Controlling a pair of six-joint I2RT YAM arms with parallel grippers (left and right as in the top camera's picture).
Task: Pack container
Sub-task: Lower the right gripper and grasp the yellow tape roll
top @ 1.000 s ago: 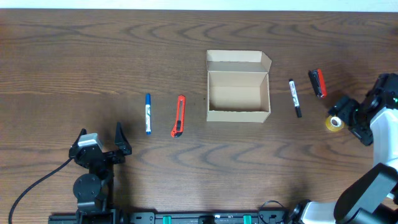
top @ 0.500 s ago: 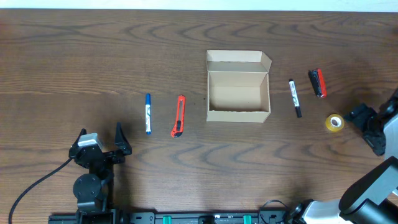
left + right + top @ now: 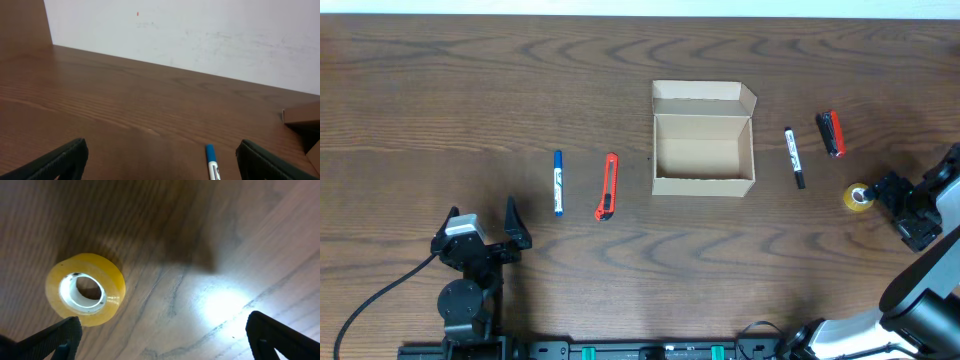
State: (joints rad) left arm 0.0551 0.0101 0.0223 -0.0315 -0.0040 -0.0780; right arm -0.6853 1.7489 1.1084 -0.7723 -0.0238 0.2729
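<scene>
The tan cardboard container (image 3: 704, 153) stands open in the middle of the table, flap lid folded back. A blue pen (image 3: 558, 183) and an orange box cutter (image 3: 608, 186) lie to its left. A black marker (image 3: 794, 157), a red-and-black item (image 3: 831, 133) and a yellow tape roll (image 3: 858, 197) lie to its right. My right gripper (image 3: 898, 205) is open just right of the tape, which shows at the left in the right wrist view (image 3: 85, 290). My left gripper (image 3: 498, 232) is open and empty at the front left; the blue pen tip shows in its view (image 3: 212, 160).
The container's corner shows at the right edge of the left wrist view (image 3: 302, 115). A white wall runs behind the table's far edge (image 3: 175, 35). A black cable (image 3: 370, 295) trails from the left gripper.
My right gripper pulled back to the right from the tape, then came a little left again toward it. The tape and the left arm have not moved.
</scene>
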